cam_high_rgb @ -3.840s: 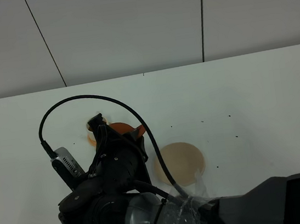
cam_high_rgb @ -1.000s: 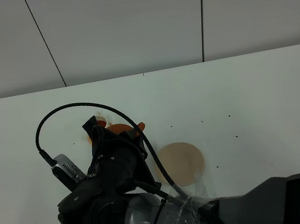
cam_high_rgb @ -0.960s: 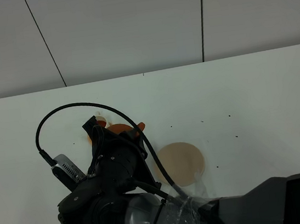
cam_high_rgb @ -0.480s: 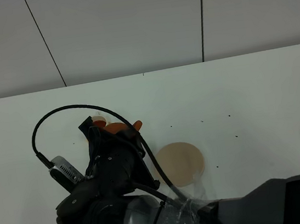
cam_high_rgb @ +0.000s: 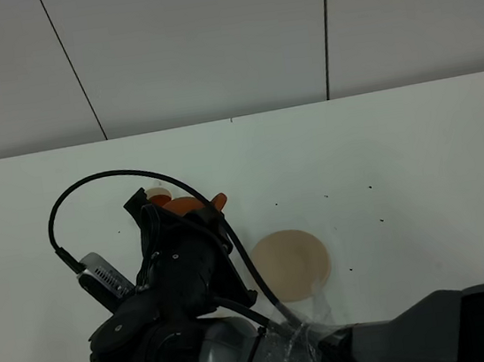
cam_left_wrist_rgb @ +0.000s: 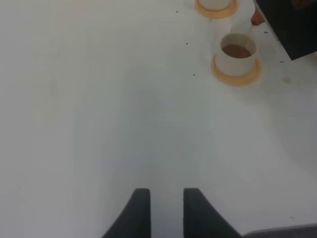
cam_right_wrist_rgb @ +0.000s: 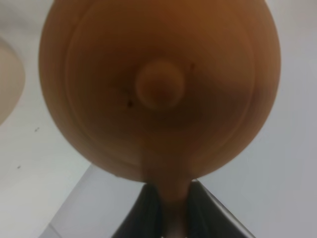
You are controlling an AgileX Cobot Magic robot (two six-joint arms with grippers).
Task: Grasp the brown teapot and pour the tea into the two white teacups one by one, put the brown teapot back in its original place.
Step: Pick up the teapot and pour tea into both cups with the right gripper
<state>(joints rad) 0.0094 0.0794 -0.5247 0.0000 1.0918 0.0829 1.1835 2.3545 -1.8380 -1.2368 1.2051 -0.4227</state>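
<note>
The brown teapot (cam_right_wrist_rgb: 159,84) fills the right wrist view, lid knob facing the camera. My right gripper (cam_right_wrist_rgb: 170,208) is shut on its loop handle. From the high view only an orange-brown sliver of the teapot (cam_high_rgb: 190,203) shows above the black right arm, which reaches across to the left. One white teacup (cam_left_wrist_rgb: 237,53) holds brown tea and stands on an orange coaster (cam_left_wrist_rgb: 237,75). The rim of the other teacup (cam_left_wrist_rgb: 215,4) shows at the picture's edge, and the teapot's spout (cam_left_wrist_rgb: 256,17) hangs close by. The beige disc (cam_high_rgb: 290,264) lies bare. My left gripper (cam_left_wrist_rgb: 166,213) hovers over bare table, jaws slightly apart, holding nothing.
The right arm's bulky black body (cam_high_rgb: 190,331) and looping cable (cam_high_rgb: 91,185) hide most of the cups from the high view; one cream cup top (cam_high_rgb: 158,195) peeks out beside the teapot. The white table (cam_high_rgb: 401,169) ends at a grey panelled wall.
The right arm has barely moved the teapot over the cups. The left gripper's earlier state is not shown.
</note>
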